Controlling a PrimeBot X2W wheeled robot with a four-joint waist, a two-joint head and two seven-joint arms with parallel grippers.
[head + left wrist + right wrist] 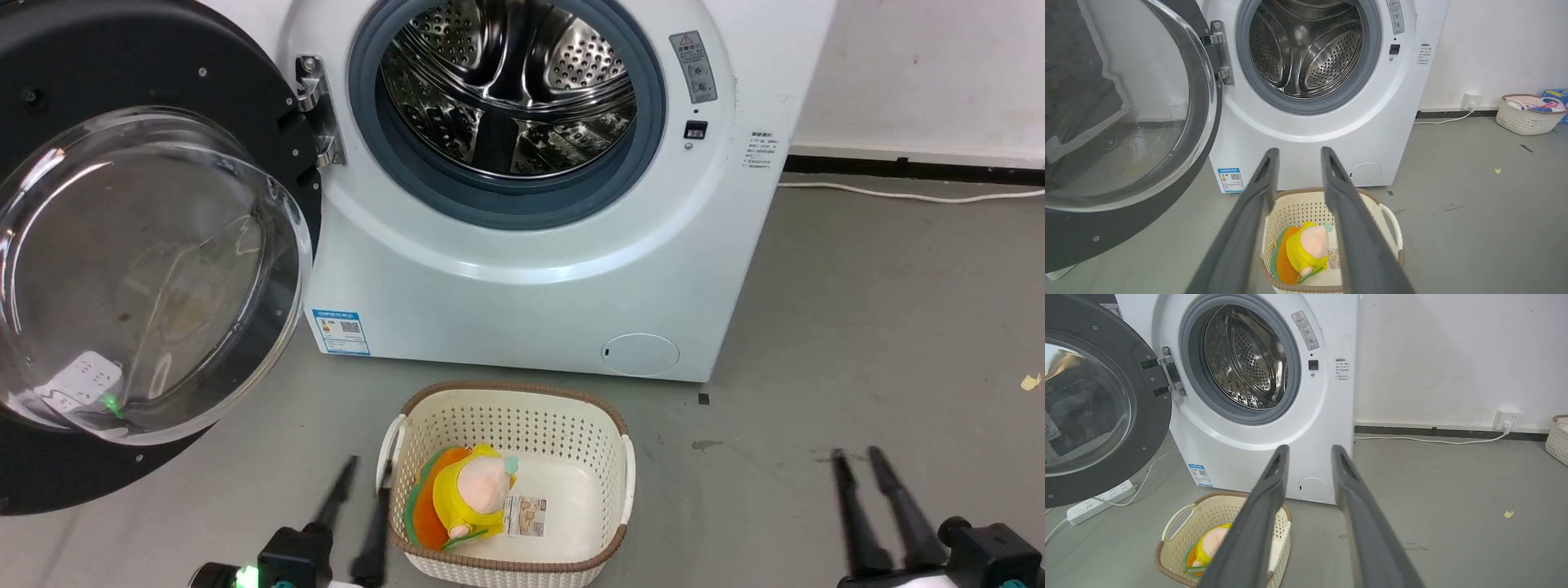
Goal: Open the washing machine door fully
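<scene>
The washing machine (531, 269) (1310, 134) (1241, 457) is a white front-loader whose grey rubber ring and perforated steel drum (510, 90) lie exposed. The washing machine door (139, 269) (1122, 122) (1094, 412) is swung wide to the left on its hinge (314, 110), matt black inner face and bulging glass bowl turned toward me. My left gripper (366, 464) (1296, 151) is open, low at the lower left, beside a basket and well short of the door. My right gripper (857, 451) (1308, 448) is open over bare floor at the lower right, holding nothing.
A cream basket (600, 441) (1392, 220) (1175, 526) holding a yellow and orange plush toy (469, 494) stands on the grey floor before the machine. A white power strip (1098, 500) lies under the door. A cable (898, 194) runs along the wall. Another basket (1527, 114) stands far right.
</scene>
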